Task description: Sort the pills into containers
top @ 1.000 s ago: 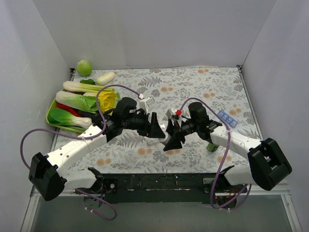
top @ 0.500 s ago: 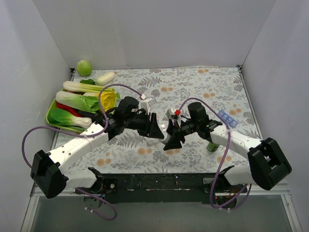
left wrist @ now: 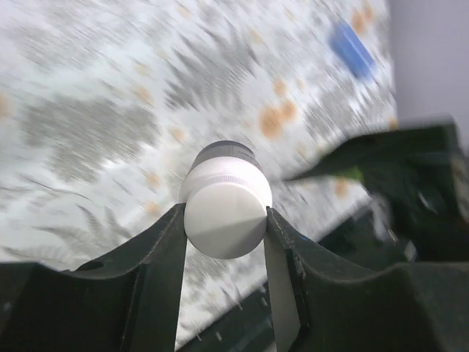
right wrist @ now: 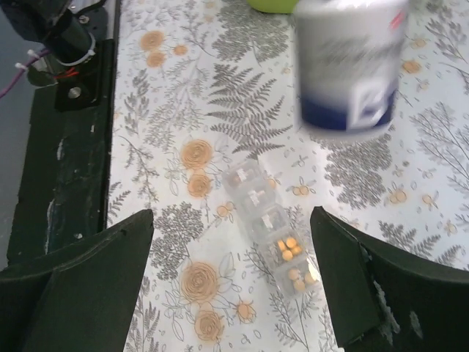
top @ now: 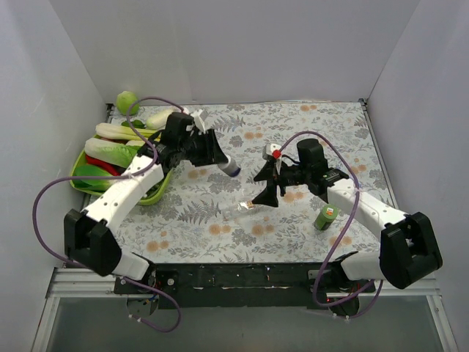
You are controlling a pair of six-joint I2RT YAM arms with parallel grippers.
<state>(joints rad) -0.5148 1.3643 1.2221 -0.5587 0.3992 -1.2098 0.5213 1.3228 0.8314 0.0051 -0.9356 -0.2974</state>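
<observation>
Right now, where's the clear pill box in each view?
Top external: clear pill box, just below picture centre.
Left wrist: not visible; the view is blurred.
Right wrist: centre, framed by the open right gripper.
Shared landmark: the white bottle, in all three views.

Brightly and evenly lit from above in the overhead view, with only soft, faint shadows on the floral tablecloth (top: 293,132) and no glare. Heavily motion-smeared in the left wrist view, pattern streaked, though fairly crisp on the white bottle (left wrist: 225,218). Sharp on the clear pill-box (right wrist: 272,238) in the right wrist view, blurred at the bottle nearer the camera.
</observation>
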